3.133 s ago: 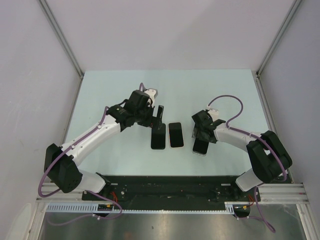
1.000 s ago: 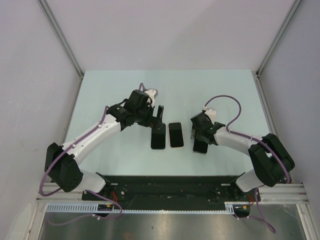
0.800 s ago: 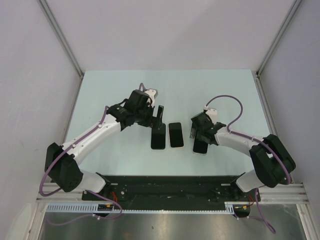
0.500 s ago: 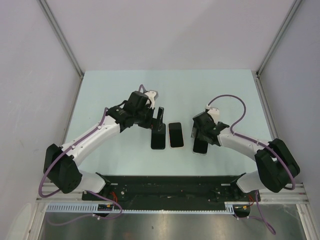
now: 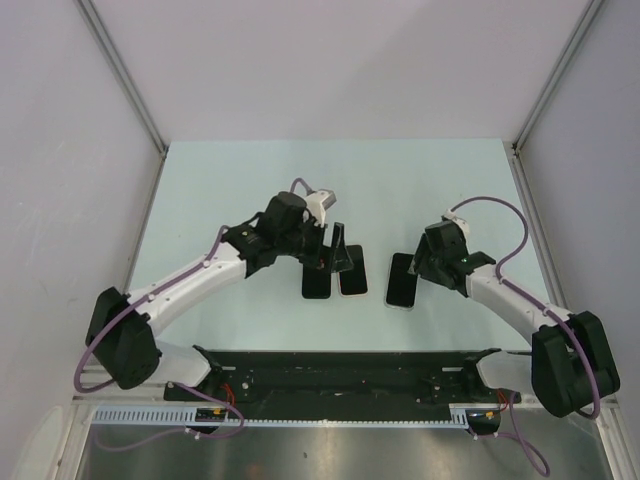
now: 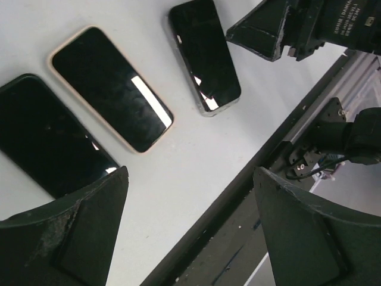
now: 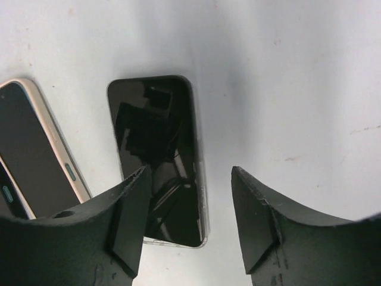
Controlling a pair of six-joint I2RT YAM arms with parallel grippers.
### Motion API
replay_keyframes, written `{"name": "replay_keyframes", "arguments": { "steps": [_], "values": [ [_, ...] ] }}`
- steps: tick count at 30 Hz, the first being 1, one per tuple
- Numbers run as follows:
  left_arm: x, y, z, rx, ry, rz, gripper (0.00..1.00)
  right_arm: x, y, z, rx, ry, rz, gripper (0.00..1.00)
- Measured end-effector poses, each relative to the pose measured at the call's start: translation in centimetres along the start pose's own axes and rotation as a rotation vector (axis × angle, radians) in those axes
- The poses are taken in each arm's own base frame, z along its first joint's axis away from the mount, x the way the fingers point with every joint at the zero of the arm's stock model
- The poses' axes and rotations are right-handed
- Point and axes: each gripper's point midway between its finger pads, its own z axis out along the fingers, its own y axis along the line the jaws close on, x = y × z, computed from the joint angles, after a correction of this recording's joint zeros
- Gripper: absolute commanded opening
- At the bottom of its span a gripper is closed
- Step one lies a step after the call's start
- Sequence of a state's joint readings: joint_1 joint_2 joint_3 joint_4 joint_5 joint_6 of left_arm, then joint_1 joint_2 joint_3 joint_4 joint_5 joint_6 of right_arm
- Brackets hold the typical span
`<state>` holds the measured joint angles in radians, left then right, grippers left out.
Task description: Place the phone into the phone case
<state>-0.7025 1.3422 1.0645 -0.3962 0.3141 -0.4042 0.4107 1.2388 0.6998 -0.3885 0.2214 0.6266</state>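
Overhead view of a pale table [image 5: 250,180] with two robot arms reaching in from the 6 o'clock edge. Three dark, glassy slabs lie flat in a row just toward 6 o'clock of the table's middle, close together but not touching.

At the 9 o'clock end is the black phone [image 5: 316,285]. In the middle is the cream-rimmed phone [image 6: 110,89]. At the 3 o'clock end is the clear-rimmed phone [image 7: 161,161].

No empty case is visible. All three show a screen face up. The cream and clear rims look like cases already wrapped around phones. Whether the black one is bare or in a black case cannot be told. On that reading the fitting looks done, or nearly so, and what may be left is a check that the edges are seated.

The left gripper [image 6: 190,173] hangs over the 12 o'clock end of the middle phone, jaws wide apart and empty. The right gripper [image 7: 190,170] sits just to 3 o'clock of the clear-rimmed phone, jaws apart and holding nothing.
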Motion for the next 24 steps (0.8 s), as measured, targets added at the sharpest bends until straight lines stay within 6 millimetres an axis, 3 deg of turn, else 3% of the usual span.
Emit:
{"name": "replay_keyframes", "arguments": {
  "steps": [5, 11, 16, 24],
  "values": [
    [0.1, -2.2, 3.3, 0.041, 0.058, 0.003, 0.88, 1.6, -1.6, 0.7, -0.061, 0.078, 0.070, 0.53],
    [-0.8, -3.9, 7.8, 0.067, 0.079, -0.001, 0.85, 2.4, -1.2, 0.9, -0.190, 0.137, 0.145, 0.46],
    [-0.1, -3.4, 10.6, 0.062, 0.102, -0.030, 0.82, 2.4, -0.1, 0.7, -0.269, 0.147, 0.144, 0.40],
    [1.7, -1.7, 14.1, 0.040, 0.141, -0.071, 0.76, 2.1, -0.3, 1.4, -0.274, 0.129, 0.134, 0.24]
  ]
}}
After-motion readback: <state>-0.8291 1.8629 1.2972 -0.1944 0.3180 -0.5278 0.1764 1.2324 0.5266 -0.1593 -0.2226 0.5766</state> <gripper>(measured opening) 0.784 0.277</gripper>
